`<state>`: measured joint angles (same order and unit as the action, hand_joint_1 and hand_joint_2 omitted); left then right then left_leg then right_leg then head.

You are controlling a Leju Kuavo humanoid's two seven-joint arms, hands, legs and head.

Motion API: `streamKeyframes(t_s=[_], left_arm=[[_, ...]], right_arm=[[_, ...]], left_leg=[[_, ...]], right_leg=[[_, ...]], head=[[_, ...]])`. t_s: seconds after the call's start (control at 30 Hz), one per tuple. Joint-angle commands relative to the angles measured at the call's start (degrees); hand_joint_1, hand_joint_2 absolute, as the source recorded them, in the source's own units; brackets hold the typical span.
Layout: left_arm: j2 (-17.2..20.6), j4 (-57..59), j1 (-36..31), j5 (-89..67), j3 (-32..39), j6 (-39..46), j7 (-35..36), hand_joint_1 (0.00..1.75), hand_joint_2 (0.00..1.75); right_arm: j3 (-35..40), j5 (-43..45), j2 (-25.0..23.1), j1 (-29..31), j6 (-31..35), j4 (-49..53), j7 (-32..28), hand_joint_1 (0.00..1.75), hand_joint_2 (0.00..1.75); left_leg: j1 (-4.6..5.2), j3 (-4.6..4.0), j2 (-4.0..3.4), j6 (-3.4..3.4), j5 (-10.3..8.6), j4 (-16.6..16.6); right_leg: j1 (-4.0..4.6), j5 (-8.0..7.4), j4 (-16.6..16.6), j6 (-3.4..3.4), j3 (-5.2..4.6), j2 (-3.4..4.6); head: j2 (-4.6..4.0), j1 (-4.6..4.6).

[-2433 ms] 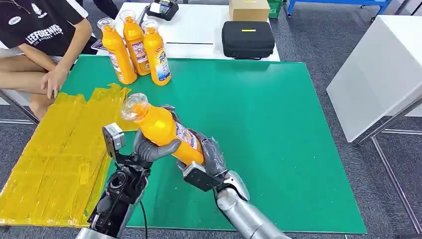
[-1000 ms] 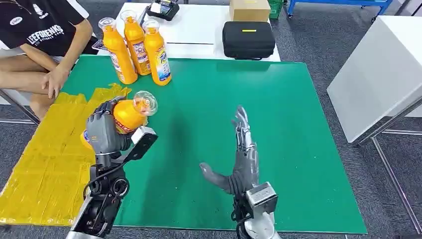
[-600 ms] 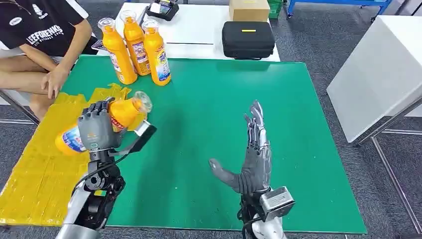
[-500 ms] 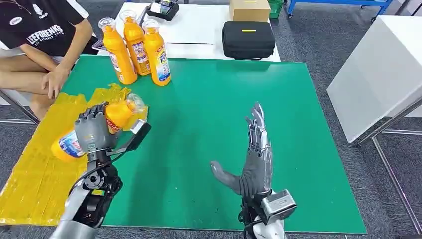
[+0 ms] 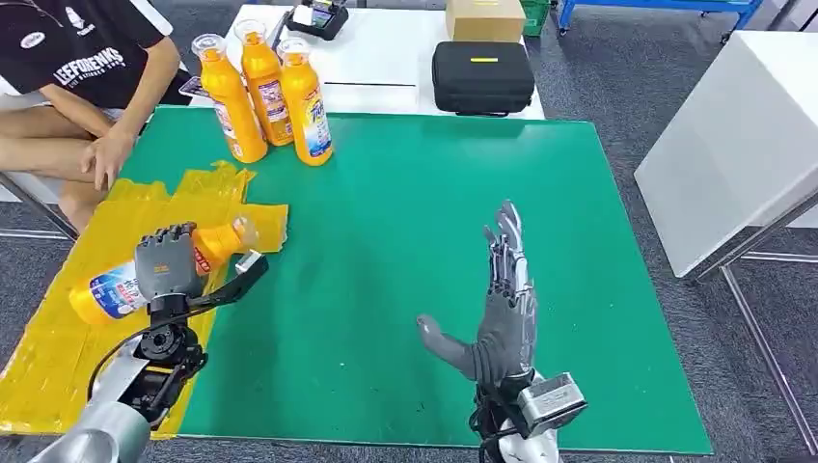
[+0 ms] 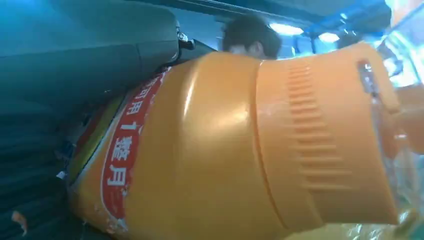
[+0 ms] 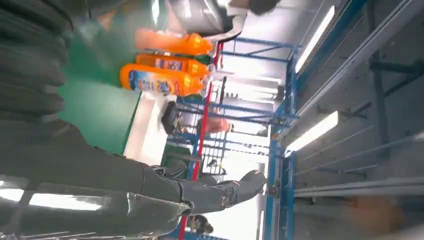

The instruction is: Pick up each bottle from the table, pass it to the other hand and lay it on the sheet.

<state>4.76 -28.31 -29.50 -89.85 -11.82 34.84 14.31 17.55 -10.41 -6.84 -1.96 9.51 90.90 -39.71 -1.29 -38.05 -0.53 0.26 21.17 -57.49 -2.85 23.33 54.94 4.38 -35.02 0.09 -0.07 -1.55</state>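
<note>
My left hand (image 5: 166, 265) grips an orange bottle (image 5: 108, 290) around its middle, holding it nearly flat over the yellow sheet (image 5: 58, 338) at the table's left. The bottle's clear cap points toward the green mat (image 5: 424, 193). Up close in the left wrist view, the orange bottle (image 6: 240, 150) shows its red label, with my fingers (image 6: 75, 60) wrapped behind it. My right hand (image 5: 500, 309) stands open and upright over the mat's near middle, palm facing left, holding nothing. Three more orange bottles (image 5: 262, 92) stand upright at the mat's far left corner; they are also in the right wrist view (image 7: 165, 62).
A seated person (image 5: 68, 87) rests a hand (image 5: 104, 156) near the table's far left edge, close to the sheet. A black case (image 5: 482, 75) and a cardboard box (image 5: 484, 17) sit on the white table behind. A white table (image 5: 743, 135) stands to the right.
My left hand has carried the bottle left and down over the yellow sheet, tipping it flatter. My right hand, which let the bottle go earlier, has stayed open and drifted slightly right.
</note>
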Motion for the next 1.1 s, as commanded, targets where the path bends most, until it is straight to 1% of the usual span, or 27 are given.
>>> streamKeyframes(t_s=[0.03, 0.1, 0.13, 0.17, 0.23, 0.27, 0.3, 0.33, 0.43, 0.47, 0.5, 0.53, 0.57, 0.6, 0.63, 0.67, 0.7, 0.73, 0.8, 0.83, 0.87, 0.9, 0.93, 0.97, 1.0, 1.03, 1.1], left_arm=[[5.4, 11.3, -6.8, -0.1, -4.0, -2.5, 0.4, 1.75, 1.75], [5.7, 11.3, -7.1, -0.1, -5.0, -1.7, -1.9, 1.75, 1.75], [5.9, 11.3, -7.0, -0.1, -6.5, 0.2, -5.7, 1.75, 1.75], [6.0, 11.5, -7.0, -0.1, -7.1, 0.8, -7.1, 1.75, 1.75], [6.1, 11.8, -6.8, -0.1, -10.4, 2.1, -8.6, 1.75, 1.75], [6.1, 11.8, -6.8, -0.1, -10.4, 2.1, -8.6, 1.75, 1.75], [5.9, 11.8, -6.7, -0.1, -10.4, 2.3, -8.5, 1.75, 1.75], [5.9, 11.8, -6.7, -0.1, -10.4, 2.3, -8.5, 1.75, 1.75], [5.9, 11.8, -6.7, -0.1, -10.8, 2.5, -9.1, 1.75, 1.75], [5.8, 11.9, -6.6, 0.0, -10.9, 3.4, -11.8, 1.75, 1.75], [5.8, 11.9, -6.4, -0.1, -11.8, 4.0, -12.8, 1.75, 1.75], [5.3, 12.0, -6.1, -0.1, -12.4, 4.9, -14.4, 1.75, 1.75], [5.1, 12.1, -6.0, -0.1, -12.7, 5.2, -14.9, 1.75, 1.75], [4.7, 12.2, -5.9, -0.1, -13.2, 5.2, -15.0, 1.75, 1.75], [4.2, 12.3, -5.8, 0.4, -12.6, 5.2, -15.6, 1.75, 1.75], [3.8, 12.1, -5.5, 1.4, -11.5, 5.2, -17.1, 1.75, 1.75], [3.5, 11.7, -5.2, 2.5, -10.2, 5.2, -18.6, 1.75, 1.75], [3.3, 11.6, -4.9, 2.7, -10.0, 5.2, -18.9, 1.75, 1.75], [2.6, 12.8, -4.9, 3.2, -8.9, 4.8, -20.1, 1.75, 1.75], [2.1, 13.3, -4.9, 3.8, -7.9, 3.8, -20.7, 0.70, 1.75], [1.9, 13.5, -5.0, 4.0, -7.5, 2.8, -20.8, 0.00, 1.75], [1.5, 13.8, -5.1, 4.5, -6.6, 0.1, -20.5, 0.00, 1.75], [1.0, 14.0, -5.2, 6.7, -4.3, -2.7, -21.2, 0.00, 1.75], [0.9, 13.9, -5.3, 6.8, -3.7, -4.1, -21.0, 0.00, 0.00], [0.9, 14.1, -5.6, 6.9, -2.9, -6.1, -19.8, 0.00, 0.00], [0.8, 14.1, -5.6, 7.3, -2.1, -7.1, -19.6, 0.00, 0.00], [0.9, 14.2, -5.6, 7.0, -1.7, -8.4, -18.8, 0.00, 0.00]], right_arm=[[-4.2, 3.6, 0.5, 0.4, -2.2, 0.5, -0.3, 0.00, 1.75], [-5.0, 3.4, 0.1, 0.3, -2.3, 0.4, -0.3, 0.00, 1.75], [-5.6, 3.3, -0.4, 0.3, -2.3, 0.0, -0.3, 0.00, 1.75], [-5.8, 3.4, -0.4, 0.4, -2.6, -0.2, -0.3, 0.00, 1.75], [-6.0, 3.4, -0.5, 0.6, -3.3, -1.0, -0.3, 0.00, 1.75], [-6.0, 3.4, -0.5, 0.6, -3.3, -1.0, -0.3, 0.00, 1.75], [-6.0, 3.4, -0.4, 0.6, -3.4, -1.0, -0.3, 0.00, 1.75], [-6.0, 3.4, -0.4, 0.6, -3.4, -1.0, -0.3, 0.00, 1.75], [-6.1, 3.4, -0.5, 0.6, -3.4, -1.1, -0.3, 0.00, 1.75], [-6.2, 3.3, -0.5, 0.6, -3.6, -1.2, -0.3, 0.00, 1.75], [-6.2, 3.2, -0.4, 0.6, -3.7, -1.3, -0.3, 0.00, 1.75], [-6.3, 3.2, -0.5, 0.7, -3.8, -1.6, -0.3, 0.00, 1.75], [-6.3, 3.2, -0.5, 0.7, -3.8, -1.8, -0.3, 0.00, 1.75], [-6.4, 3.2, -0.5, 0.8, -3.8, -2.1, -0.3, 0.00, 1.75], [-6.5, 3.2, -0.6, 0.8, -3.8, -2.2, -0.3, 0.00, 1.75], [-6.6, 3.2, -0.7, 0.8, -3.8, -2.2, -0.3, 0.00, 1.75], [-6.6, 3.1, -0.8, 0.7, -3.8, -2.0, -0.3, 0.00, 1.75], [-6.7, 3.0, -0.8, 0.6, -3.8, -1.9, -0.3, 0.00, 1.75], [-6.9, 3.0, -0.8, 0.2, -3.7, -1.2, -0.3, 0.00, 1.75], [-6.9, 2.7, -0.8, 0.0, -3.7, -0.9, -0.2, 0.00, 1.75], [-6.9, 2.6, -0.7, -0.1, -3.7, -0.8, -0.2, 0.00, 1.75], [-6.5, 0.8, -0.3, -0.4, -3.3, -0.4, -0.3, 0.00, 1.75], [-6.1, -2.2, -0.4, -1.0, -0.9, 1.0, -0.3, 0.00, 1.75], [-5.5, -2.4, -0.3, -1.3, -0.6, 1.9, -0.3, 0.00, 1.75], [-4.9, -3.0, -0.2, -2.0, 0.4, 3.1, -0.3, 0.00, 1.75], [-4.7, -3.5, -0.3, -2.4, 0.9, 3.3, -0.3, 0.00, 0.00], [-4.8, -2.8, -0.4, -2.8, 0.2, 3.7, -0.3, 0.00, 0.00]], left_leg=[[-0.04, 0.17, -0.05, 0.02, 0.11, 0.0], [-0.06, 0.32, 0.08, 0.02, 0.20, -0.1], [-0.04, 0.17, 0.08, 0.01, 0.09, 0.0], [-0.05, 0.25, 0.09, 0.01, 0.13, 0.0], [-0.02, 0.14, 0.02, 0.01, 0.07, 0.0], [-0.03, 0.29, 0.06, 0.03, 0.15, 0.0], [-0.02, 0.17, 0.07, 0.02, 0.08, 0.0], [-0.04, 0.32, 0.07, 0.03, 0.18, -0.1], [-0.03, 0.10, 0.00, 0.01, 0.06, 0.0], [-0.03, 0.28, 0.02, 0.01, 0.16, 0.0], [-0.03, 0.17, 0.05, 0.00, 0.09, 0.0], [-0.06, 0.32, 0.12, 0.01, 0.18, -0.1], [-0.04, 0.24, 0.11, 0.01, 0.12, 0.0], [-0.05, 0.35, 0.11, 0.02, 0.18, 0.0], [-0.02, 0.27, 0.09, 0.03, 0.13, 0.0], [-0.03, 0.43, 0.11, 0.05, 0.22, 0.0], [-0.01, 0.20, 0.06, 0.03, 0.10, 0.0], [-0.03, 0.33, 0.05, 0.05, 0.17, 0.0], [0.00, 0.16, 0.04, 0.02, 0.08, 0.0], [0.00, 0.33, 0.11, 0.03, 0.16, 0.0], [-0.01, 0.45, 0.14, 0.04, 0.22, 0.0], [-0.01, 0.30, 0.15, 0.03, 0.13, 0.0], [-0.01, 0.22, 0.12, 0.02, 0.10, 0.0], [-0.02, 0.36, 0.13, 0.03, 0.18, 0.0], [0.01, 0.19, 0.12, 0.03, 0.11, 0.0], [-0.01, 0.33, 0.13, 0.03, 0.19, -0.1], [0.00, 0.18, 0.08, 0.01, 0.09, 0.0]], right_leg=[[0.07, 0.06, 0.0, -0.23, 0.13, 0.06], [0.11, 0.18, 0.1, -0.38, 0.32, -0.07], [0.07, 0.10, 0.0, -0.27, 0.17, -0.09], [0.09, 0.14, 0.0, -0.32, 0.25, -0.10], [0.05, 0.06, 0.0, -0.20, 0.12, -0.03], [0.07, 0.15, 0.0, -0.33, 0.28, -0.06], [0.05, 0.09, 0.0, -0.24, 0.18, -0.07], [0.08, 0.17, 0.0, -0.36, 0.32, -0.07], [0.05, 0.04, 0.0, -0.19, 0.08, 0.00], [0.08, 0.13, 0.0, -0.33, 0.25, -0.02], [0.07, 0.08, 0.0, -0.25, 0.15, -0.05], [0.11, 0.18, 0.0, -0.38, 0.31, -0.10], [0.08, 0.13, 0.0, -0.30, 0.24, -0.11], [0.10, 0.18, 0.0, -0.37, 0.34, -0.10], [0.06, 0.13, 0.0, -0.28, 0.27, -0.09], [0.08, 0.22, 0.0, -0.40, 0.44, -0.11], [0.04, 0.09, 0.0, -0.22, 0.21, -0.06], [0.07, 0.14, 0.0, -0.32, 0.33, -0.04], [0.03, 0.06, 0.0, -0.19, 0.15, -0.03], [0.04, 0.16, 0.0, -0.32, 0.32, -0.09], [0.07, 0.22, 0.0, -0.41, 0.46, -0.12], [0.05, 0.15, 0.0, -0.31, 0.32, -0.15], [0.05, 0.11, 0.0, -0.25, 0.24, -0.12], [0.07, 0.19, 0.0, -0.36, 0.38, -0.13], [0.03, 0.12, 0.0, -0.25, 0.21, -0.12], [0.06, 0.20, 0.0, -0.35, 0.34, -0.12], [0.03, 0.10, 0.0, -0.22, 0.18, -0.08]], head=[[0.00, -0.02], [0.00, -0.02], [0.00, 0.00], [0.00, -0.02], [0.00, -0.04], [0.00, -0.02], [0.00, -0.02], [0.00, -0.02], [0.00, -0.02], [0.00, -0.02], [0.00, -0.02], [0.00, -0.02], [0.00, -0.02], [0.00, -0.02], [0.00, -0.02], [0.00, -0.02], [0.00, -0.02], [0.00, -0.02], [0.00, -0.04], [0.00, -0.02], [0.00, -0.02], [0.00, -0.02], [0.00, -0.02], [0.00, -0.02], [0.00, -0.02], [0.00, -0.02], [0.00, -0.02]])
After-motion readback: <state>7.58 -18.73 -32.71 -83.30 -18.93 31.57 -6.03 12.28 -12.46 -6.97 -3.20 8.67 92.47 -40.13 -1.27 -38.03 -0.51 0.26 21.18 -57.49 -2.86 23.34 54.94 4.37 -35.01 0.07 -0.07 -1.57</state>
